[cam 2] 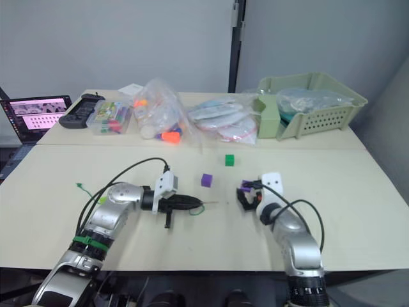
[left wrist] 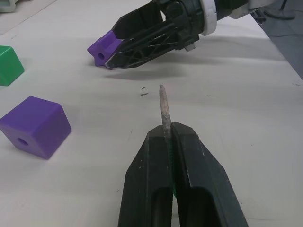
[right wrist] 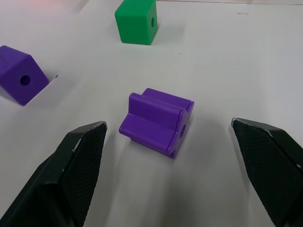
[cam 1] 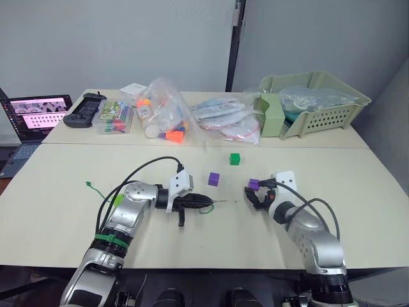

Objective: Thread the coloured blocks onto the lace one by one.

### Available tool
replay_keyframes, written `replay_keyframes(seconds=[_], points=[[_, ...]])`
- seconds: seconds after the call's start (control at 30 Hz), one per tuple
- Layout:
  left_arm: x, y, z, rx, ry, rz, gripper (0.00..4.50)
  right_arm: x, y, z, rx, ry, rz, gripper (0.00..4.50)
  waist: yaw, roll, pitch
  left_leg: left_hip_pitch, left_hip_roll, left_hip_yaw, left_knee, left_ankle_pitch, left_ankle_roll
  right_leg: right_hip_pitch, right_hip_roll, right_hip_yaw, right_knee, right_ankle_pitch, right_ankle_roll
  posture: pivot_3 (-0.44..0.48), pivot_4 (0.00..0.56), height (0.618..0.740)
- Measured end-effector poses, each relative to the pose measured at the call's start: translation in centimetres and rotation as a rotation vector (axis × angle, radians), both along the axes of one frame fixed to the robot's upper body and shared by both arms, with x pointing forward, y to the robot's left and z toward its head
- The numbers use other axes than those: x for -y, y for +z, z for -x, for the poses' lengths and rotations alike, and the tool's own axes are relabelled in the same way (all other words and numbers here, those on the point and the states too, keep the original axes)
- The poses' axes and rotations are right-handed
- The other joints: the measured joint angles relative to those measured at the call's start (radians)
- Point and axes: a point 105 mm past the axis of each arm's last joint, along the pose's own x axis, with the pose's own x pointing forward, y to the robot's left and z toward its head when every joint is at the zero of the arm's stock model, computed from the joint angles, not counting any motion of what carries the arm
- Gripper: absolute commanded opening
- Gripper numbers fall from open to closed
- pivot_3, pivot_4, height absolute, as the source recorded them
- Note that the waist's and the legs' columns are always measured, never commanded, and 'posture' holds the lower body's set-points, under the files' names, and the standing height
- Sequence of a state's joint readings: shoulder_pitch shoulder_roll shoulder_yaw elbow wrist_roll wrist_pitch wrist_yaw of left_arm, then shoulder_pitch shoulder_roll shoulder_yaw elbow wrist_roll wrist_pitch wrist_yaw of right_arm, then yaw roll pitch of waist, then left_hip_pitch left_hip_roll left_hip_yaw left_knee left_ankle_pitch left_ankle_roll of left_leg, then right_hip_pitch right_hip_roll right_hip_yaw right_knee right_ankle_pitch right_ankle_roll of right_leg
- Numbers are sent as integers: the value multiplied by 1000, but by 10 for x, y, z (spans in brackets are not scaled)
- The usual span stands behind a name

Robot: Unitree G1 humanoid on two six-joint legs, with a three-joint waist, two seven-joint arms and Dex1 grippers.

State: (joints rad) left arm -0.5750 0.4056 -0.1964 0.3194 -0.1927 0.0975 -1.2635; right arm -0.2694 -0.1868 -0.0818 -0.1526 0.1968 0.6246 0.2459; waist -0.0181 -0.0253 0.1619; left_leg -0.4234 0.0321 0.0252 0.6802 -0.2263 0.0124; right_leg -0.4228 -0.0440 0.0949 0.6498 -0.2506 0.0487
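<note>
The lace [cam 1: 206, 208] is hard to follow on the pale bench [cam 1: 57, 192]: a thin green loop shows at the left claw [cam 1: 203, 201], most of the cord is hidden behind the arm, and a knotted end [cam 1: 89, 185] lies far to the left. The left claw is clenched on the lace, its grey stiff tip [left wrist: 164, 106] jutting out past the fingers toward the right. The right claw [cam 1: 254, 194] is spread wide around a notched purple block [right wrist: 157, 121], which rests on the bench between the fingers [right wrist: 75, 165] without touching either one. A second purple block [cam 1: 213, 179] sits between the two claws, slightly farther back, and a green block [cam 1: 234, 158] beyond it. Bare bench separates needle tip and notched block; bags [cam 1: 163, 109] and a basket [cam 1: 332, 105] crowd the far side.
</note>
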Motion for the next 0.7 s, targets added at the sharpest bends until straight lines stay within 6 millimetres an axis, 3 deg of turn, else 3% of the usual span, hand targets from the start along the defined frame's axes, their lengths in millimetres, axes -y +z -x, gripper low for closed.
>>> replay_keyframes(seconds=[0.1,0.33,0.6,0.7], points=[[-1,0,0,-5,2,-3,0,-5,-2,-4,1,-11,-7,3723,0,0,0,0,0,0,0,0,0,0,0,0,0,0,0,0,150,734],[1,3,1,11,-3,-3,0,-2,-1,-6,20,-70,1,1280,1,0,0,0,0,0,0,0,0,0,0,0,0,0,0,0,150,734],[3,1,5,-2,-24,-7,0,0,6,7,40,-65,3,1181,1,0,0,0,0,0,0,0,0,0,0,0,0,0,0,0,150,734],[6,-2,10,-13,-48,-7,0,-5,5,26,23,-23,2,1181,2,0,0,0,0,0,-1,0,0,0,0,0,0,0,0,0,150,734]])
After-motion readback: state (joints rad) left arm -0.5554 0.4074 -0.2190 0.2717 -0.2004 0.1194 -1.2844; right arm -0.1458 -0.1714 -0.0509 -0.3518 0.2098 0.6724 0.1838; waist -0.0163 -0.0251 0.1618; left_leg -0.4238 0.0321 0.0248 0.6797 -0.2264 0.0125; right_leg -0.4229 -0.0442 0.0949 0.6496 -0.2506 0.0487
